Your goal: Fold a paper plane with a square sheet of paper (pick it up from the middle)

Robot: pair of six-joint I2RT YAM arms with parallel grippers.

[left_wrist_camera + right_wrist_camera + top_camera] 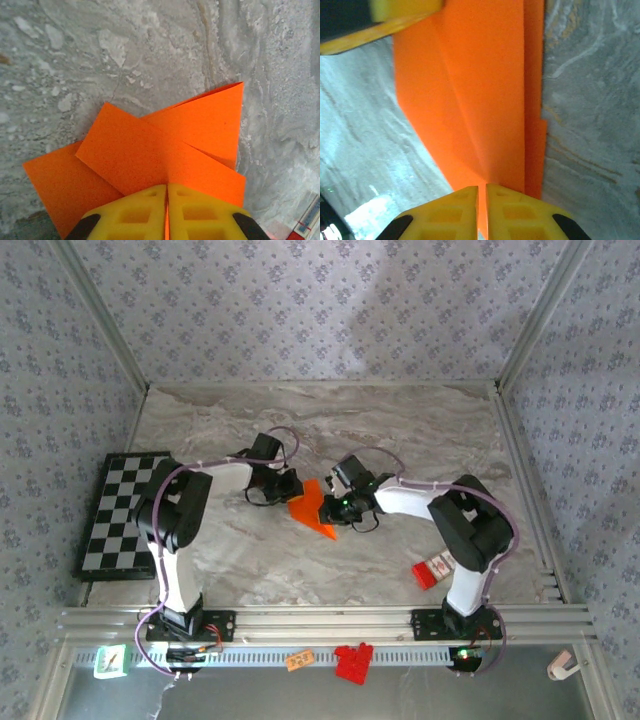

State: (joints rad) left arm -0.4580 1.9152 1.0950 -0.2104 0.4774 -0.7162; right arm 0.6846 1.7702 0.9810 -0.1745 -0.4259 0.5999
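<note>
Marble table (250, 565): left pincer (166, 194), right pincer (481, 196) clamp orange sheet (312, 508).

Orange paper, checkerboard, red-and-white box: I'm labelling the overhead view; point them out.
orange paper (309, 508), top external view, middle of the sheet
checkerboard (116, 515), top external view, board centre
red-and-white box (435, 568), top external view, top face

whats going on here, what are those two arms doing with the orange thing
Two arms are folding an orange sheet of paper into a plane at the middle of the marble table. The left gripper and the right gripper each pinch an edge of it, jaws shut. It has several folded flaps but is no finished dart yet.
</note>
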